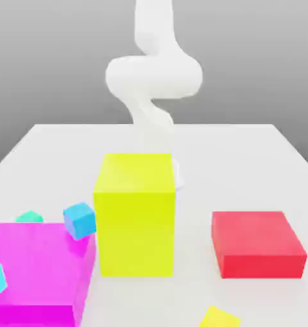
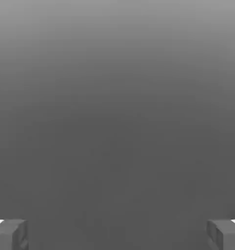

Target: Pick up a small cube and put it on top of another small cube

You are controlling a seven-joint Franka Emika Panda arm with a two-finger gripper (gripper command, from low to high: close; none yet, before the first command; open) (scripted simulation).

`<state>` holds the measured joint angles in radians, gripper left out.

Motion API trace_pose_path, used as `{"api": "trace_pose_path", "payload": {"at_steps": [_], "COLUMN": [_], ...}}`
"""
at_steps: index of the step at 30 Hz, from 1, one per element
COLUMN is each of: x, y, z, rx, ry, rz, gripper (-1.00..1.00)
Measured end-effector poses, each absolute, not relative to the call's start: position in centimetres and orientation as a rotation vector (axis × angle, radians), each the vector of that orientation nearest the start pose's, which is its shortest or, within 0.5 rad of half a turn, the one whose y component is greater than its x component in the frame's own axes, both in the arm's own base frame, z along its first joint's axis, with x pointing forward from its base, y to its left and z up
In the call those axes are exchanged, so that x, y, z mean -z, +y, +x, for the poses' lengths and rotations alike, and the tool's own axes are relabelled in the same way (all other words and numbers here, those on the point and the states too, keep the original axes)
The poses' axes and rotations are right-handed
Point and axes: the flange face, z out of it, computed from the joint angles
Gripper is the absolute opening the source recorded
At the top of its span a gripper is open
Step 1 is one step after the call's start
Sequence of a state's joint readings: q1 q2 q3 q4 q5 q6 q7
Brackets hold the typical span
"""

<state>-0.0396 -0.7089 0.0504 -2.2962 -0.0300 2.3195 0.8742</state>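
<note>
Claw (image 2: 117, 234) spread wide and empty, its arm raised behind the tall yellow block (image 1: 136, 214); the small yellow cube (image 1: 219, 317) lies well forward of it on the desk (image 1: 259, 166). Best approach: clear the block, then descend squarely.

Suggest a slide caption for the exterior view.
White robot arm behind tall yellow block; red slab, magenta slab, small cubes around.

Simulated tabletop, plain white table (image 1: 259, 147), featureless grey backdrop, flat-coloured blocks, white arm (image 1: 153, 76)
</note>
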Motion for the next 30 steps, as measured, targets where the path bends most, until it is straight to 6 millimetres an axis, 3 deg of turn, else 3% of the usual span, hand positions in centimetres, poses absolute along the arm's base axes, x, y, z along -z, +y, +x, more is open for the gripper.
{"api": "trace_pose_path", "payload": {"at_steps": [8,15,22,30], "x": [-56.7,-45.2,-33.7,-22.2], "y": [3.4,4.9,6.8,9.9], "z": [47.0,51.9,53.9,53.1], "rx": [0.796,0.603,0.374,0.071], "ry": [1.394,1.589,1.749,1.906], "rz": [-2.579,-2.616,-2.601,-2.505], "gripper": [0.0,0.0,0.0,0.0]}}
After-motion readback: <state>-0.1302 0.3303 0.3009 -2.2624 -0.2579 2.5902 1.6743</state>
